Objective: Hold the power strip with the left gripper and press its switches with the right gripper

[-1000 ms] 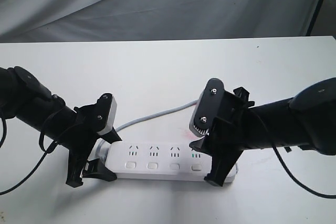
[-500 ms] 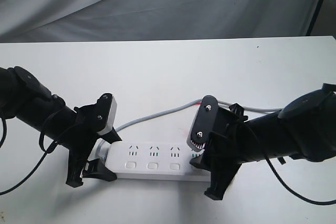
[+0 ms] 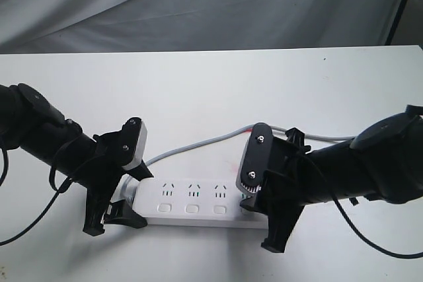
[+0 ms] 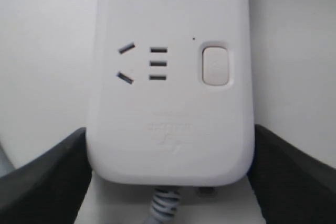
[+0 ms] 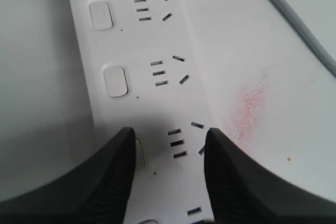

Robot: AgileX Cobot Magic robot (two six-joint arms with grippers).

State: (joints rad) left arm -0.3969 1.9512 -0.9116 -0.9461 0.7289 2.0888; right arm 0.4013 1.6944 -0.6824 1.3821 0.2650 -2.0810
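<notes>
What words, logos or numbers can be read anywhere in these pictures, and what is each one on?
Embossed marking on the power strip, near the end where its cord comes out: a few raised lines, too faint to read.
No other text shows: the switches are blank, and no brand, number or sign can be made out elsewhere.

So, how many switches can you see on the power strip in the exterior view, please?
3 switches: left, middle, right; others may hide under the right gripper.

Bright even light, soft shadows, sharp exterior, slightly soft wrist views
</notes>
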